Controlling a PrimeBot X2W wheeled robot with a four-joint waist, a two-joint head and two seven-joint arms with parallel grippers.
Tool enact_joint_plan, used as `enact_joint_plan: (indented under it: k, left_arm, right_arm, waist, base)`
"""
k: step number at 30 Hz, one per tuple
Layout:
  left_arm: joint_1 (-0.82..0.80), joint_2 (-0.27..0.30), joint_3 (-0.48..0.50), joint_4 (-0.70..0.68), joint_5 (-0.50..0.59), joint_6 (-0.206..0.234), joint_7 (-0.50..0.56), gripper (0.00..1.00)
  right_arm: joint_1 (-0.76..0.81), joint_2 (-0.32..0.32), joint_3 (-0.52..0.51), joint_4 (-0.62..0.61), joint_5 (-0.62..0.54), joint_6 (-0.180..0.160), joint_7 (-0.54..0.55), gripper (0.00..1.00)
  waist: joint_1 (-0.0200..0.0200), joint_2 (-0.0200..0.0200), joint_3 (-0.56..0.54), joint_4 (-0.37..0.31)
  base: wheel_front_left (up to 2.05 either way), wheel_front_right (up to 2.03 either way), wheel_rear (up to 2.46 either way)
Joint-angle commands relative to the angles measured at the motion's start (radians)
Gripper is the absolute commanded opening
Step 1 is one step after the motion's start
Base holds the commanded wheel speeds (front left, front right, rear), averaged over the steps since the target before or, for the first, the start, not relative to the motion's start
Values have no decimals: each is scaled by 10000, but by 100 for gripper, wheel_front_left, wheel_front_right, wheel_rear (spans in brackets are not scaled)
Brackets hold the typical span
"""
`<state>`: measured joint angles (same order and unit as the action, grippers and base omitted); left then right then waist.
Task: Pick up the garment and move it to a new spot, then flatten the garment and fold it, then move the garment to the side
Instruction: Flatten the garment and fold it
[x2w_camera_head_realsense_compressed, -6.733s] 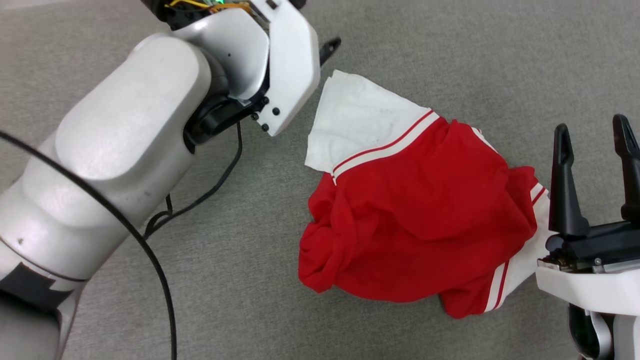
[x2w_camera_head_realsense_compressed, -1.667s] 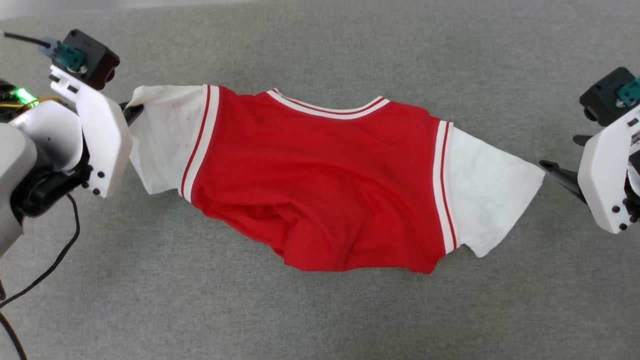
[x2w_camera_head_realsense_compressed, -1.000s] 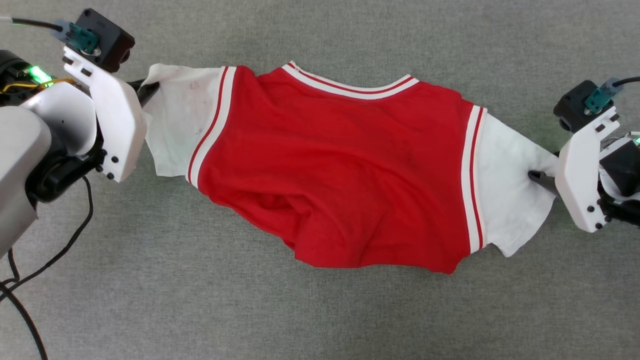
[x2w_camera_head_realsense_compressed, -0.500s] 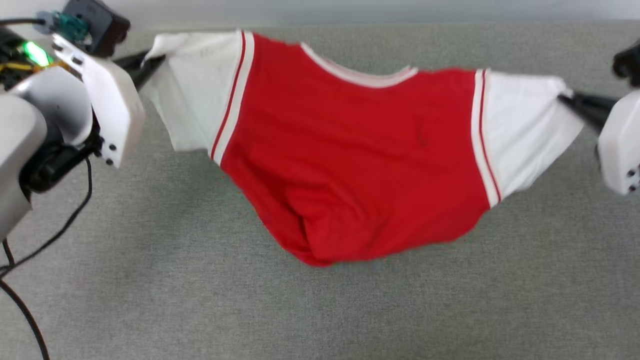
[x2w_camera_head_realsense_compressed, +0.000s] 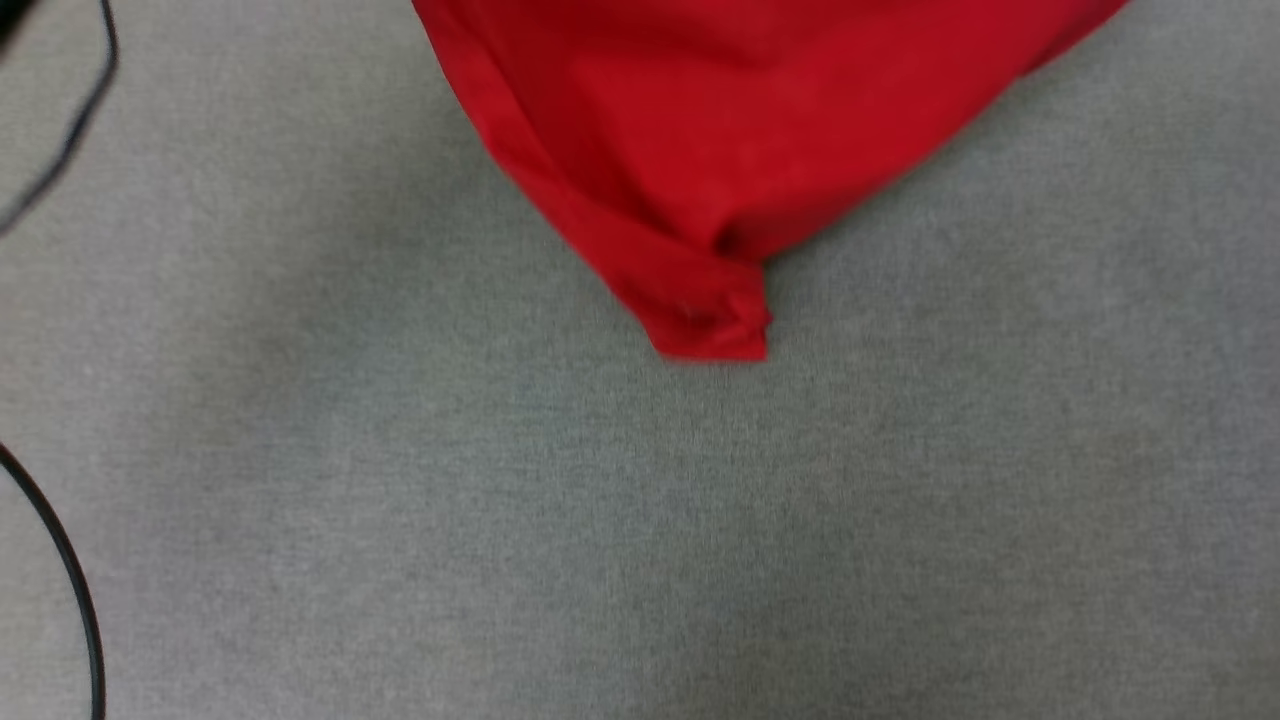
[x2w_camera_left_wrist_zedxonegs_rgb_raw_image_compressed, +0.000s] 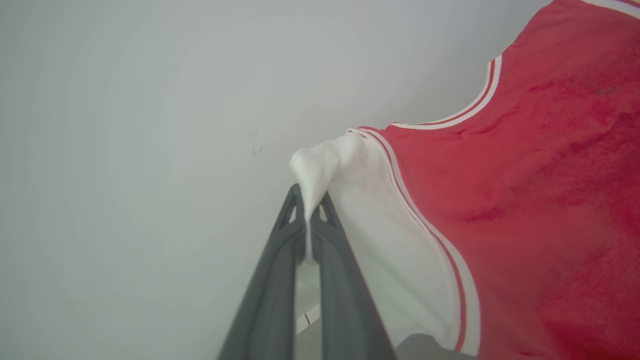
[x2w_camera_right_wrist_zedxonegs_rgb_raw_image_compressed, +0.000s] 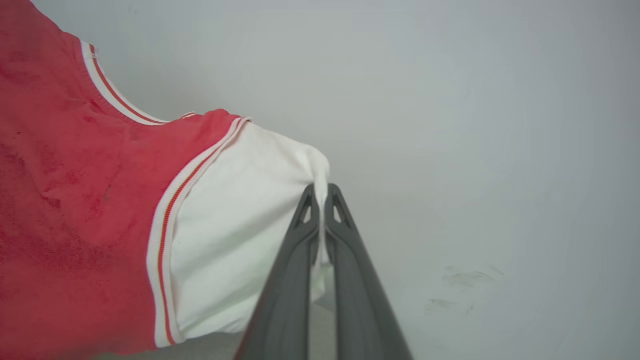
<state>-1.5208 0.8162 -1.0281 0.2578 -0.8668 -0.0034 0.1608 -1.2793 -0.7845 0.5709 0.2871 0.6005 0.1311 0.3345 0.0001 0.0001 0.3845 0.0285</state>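
The red garment (x2w_camera_head_realsense_compressed: 740, 130) hangs in the air, and in the head view its lower red body droops to a folded point just above the grey carpet. In the left wrist view my left gripper (x2w_camera_left_wrist_zedxonegs_rgb_raw_image_compressed: 310, 200) is shut on the tip of one white sleeve (x2w_camera_left_wrist_zedxonegs_rgb_raw_image_compressed: 370, 235), with the striped seam and red body (x2w_camera_left_wrist_zedxonegs_rgb_raw_image_compressed: 550, 200) stretching off to the right. In the right wrist view my right gripper (x2w_camera_right_wrist_zedxonegs_rgb_raw_image_compressed: 320, 192) is shut on the other white sleeve (x2w_camera_right_wrist_zedxonegs_rgb_raw_image_compressed: 240, 230), with the red body (x2w_camera_right_wrist_zedxonegs_rgb_raw_image_compressed: 75, 200) to the left. The shirt is held spread between both grippers.
Grey carpet (x2w_camera_head_realsense_compressed: 640, 550) lies below the hanging shirt. A black cable (x2w_camera_head_realsense_compressed: 70, 590) curves along the left edge of the head view. A pale grey wall (x2w_camera_left_wrist_zedxonegs_rgb_raw_image_compressed: 125, 150) stands behind the raised shirt in both wrist views.
Both grippers have lifted the shirt higher, off the carpet. The head view has shifted, so the sleeves and arms have left it and just the shirt's lower part remains.
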Motion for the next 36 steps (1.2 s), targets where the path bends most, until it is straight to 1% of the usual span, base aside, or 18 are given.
enact_joint_plan:
  k: [1, 4, 11, 17, 22, 25, 29, 32, 36]
  left_arm:
    - [-519, -116, 212, 195, 111, 16, -105, 0]
    - [-1392, -407, 566, 590, 233, -24, -362, 0]
    - [-3322, -1004, 1178, 1605, 594, -198, -903, 0]
    - [-4676, -1516, 1490, 2687, 771, -437, -1405, 0]
    - [-5480, -1747, 1518, 3445, 902, -753, -1650, 0]
    - [-5558, -1854, 1455, 3808, 902, -882, -1846, 0]
    - [-5126, -1922, 1307, 4231, 825, -1004, -2171, 0]
    - [-4516, -2035, 1130, 4496, 706, -1086, -2443, 0]
    - [-3388, -2011, 864, 4696, 536, -1131, -2797, 0]
  right_arm:
    - [-565, 282, -187, 181, -378, -5, 73, 0]
    - [-1690, 781, -575, 468, -1060, -6, 110, 0]
    - [-4003, 1560, -921, 1294, -2317, -6, 44, 0]
    - [-5724, 2025, -1024, 2146, -2991, -6, -329, 0]
    - [-6705, 2410, -1030, 2906, -3252, -6, -739, 0]
    - [-6881, 2584, -919, 3348, -3315, -6, -1071, 0]
    - [-6433, 2696, -539, 3903, -3153, -6, -1562, 0]
    - [-5875, 2805, -140, 4312, -3032, -6, -1995, 0]
    - [-5019, 3025, 425, 4695, -2712, -6, -2570, 0]
  waist:
    - [-1, -1, 557, -67]
    - [-1, -1, 1067, -127]
    - [-1, -1, 1907, -158]
    - [-1, -1, 2361, -174]
    - [-1, -1, 2671, -242]
    - [-1, -1, 2778, -244]
    - [-1, -1, 2796, -287]
    - [-1, -1, 2687, -308]
    - [-1, -1, 2414, -341]
  base:
    - [0, 0, 0]
    - [0, 0, 0]
    - [0, 0, 0]
    - [0, 0, 0]
    - [0, 0, 0]
    - [0, 0, 0]
    - [0, 0, 0]
    - [0, 0, 0]
    - [0, 0, 0]
